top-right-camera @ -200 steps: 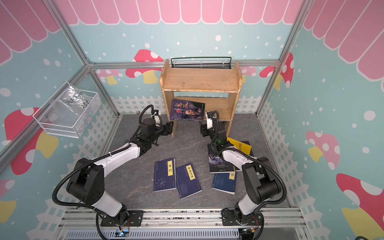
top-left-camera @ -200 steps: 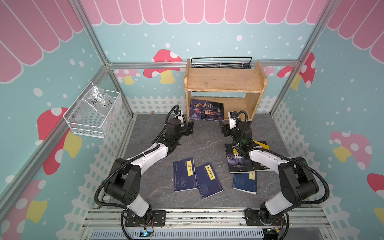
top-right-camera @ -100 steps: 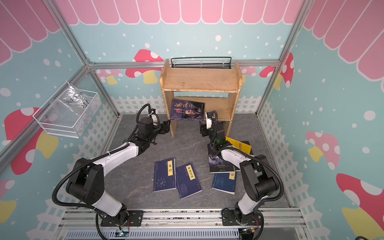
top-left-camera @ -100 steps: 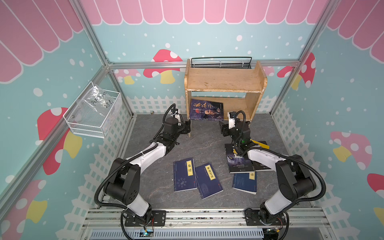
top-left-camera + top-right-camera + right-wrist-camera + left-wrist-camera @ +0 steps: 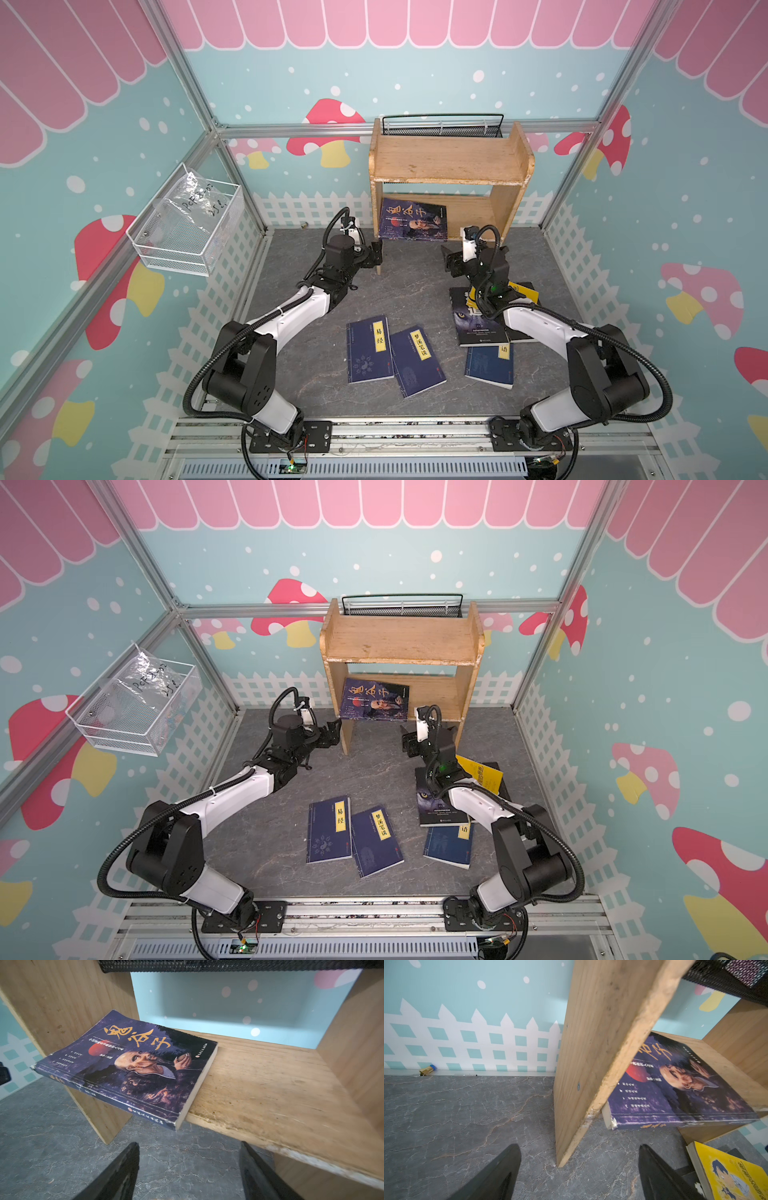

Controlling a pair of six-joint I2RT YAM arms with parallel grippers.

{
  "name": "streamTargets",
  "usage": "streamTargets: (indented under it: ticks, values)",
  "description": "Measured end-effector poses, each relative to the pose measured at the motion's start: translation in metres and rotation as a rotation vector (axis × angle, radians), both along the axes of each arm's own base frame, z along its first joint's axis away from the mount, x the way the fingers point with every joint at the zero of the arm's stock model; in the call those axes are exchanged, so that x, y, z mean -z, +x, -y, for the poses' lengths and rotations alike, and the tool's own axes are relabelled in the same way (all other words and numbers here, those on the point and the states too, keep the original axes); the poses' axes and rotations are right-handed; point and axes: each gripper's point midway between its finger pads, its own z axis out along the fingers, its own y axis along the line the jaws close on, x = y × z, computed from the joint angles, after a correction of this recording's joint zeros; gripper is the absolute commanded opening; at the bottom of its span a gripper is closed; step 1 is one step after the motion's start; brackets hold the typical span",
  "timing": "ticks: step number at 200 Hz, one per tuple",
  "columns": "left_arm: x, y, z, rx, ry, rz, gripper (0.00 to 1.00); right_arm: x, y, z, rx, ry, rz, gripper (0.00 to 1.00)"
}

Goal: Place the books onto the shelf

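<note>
Seeing purple portrait paperback (image 5: 413, 219) flat on lower tier of shelf (image 5: 449, 160), tight to the left side panel, with spine edge hanging past the front lip. Counts as placed, though probably wants a push inward.

Rest down on floor (image 5: 415, 282): three navy paperbacks (image 5: 370, 349), two of them overlapping mid-floor, third tucked partly under black wolf-cover book (image 5: 478, 322). Then yellow book (image 5: 525, 291) beside that, below the right wrist, on top of something dark. Can't tell what.

Handling, best guess: thin, light, floppy, with glossy covers, so likely slippery. Lying flat, so no gap for a finger underneath. Better to grab at an exposed or raised edge, near the spine where stiffest, pinching the whole block and not just a cover. Starting with the upper book of an overlap looks easiest.

left gripper (image 5: 578, 1147): spread wide, empty, well above floor, aimed at the front foot of shelf's left panel. Right next to it; contact not resolvable. Arm stretched far forward, elbow low.

right gripper (image 5: 189, 1145): also parted, nothing between the fingers, facing lower tier's front edge, just right of purple portrait paperback and clear of it. Forearm reaching over the black and yellow books.
</note>
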Motion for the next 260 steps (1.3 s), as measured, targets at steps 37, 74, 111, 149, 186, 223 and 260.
streamTargets:
  ticks: [37,74,111,149,186,223,260]
  values:
    - [-0.007,-0.016,-0.003,0.015,-0.016,0.01,0.96,-0.005,-0.013,0.024,0.065,-0.039,0.015,0.85]
    - [-0.024,-0.027,-0.007,0.019,-0.04,0.042,0.97,-0.023,-0.02,0.064,0.167,0.002,0.037,0.84]
    - [-0.044,-0.019,0.002,0.046,-0.059,0.075,0.96,-0.046,-0.045,0.092,0.251,0.069,0.102,0.86]
    - [-0.077,0.007,0.015,0.064,-0.083,0.141,0.92,-0.056,-0.044,0.126,0.337,0.101,0.133,0.87]
    - [-0.089,0.036,0.026,0.059,-0.092,0.176,0.74,-0.063,-0.04,0.139,0.375,0.127,0.167,0.88]
    - [-0.076,0.05,0.031,0.046,-0.091,0.172,0.62,-0.061,-0.024,0.152,0.409,0.129,0.186,0.88]
    - [-0.081,0.052,0.032,0.022,-0.096,0.206,0.47,-0.057,-0.005,0.17,0.441,0.126,0.19,0.88]
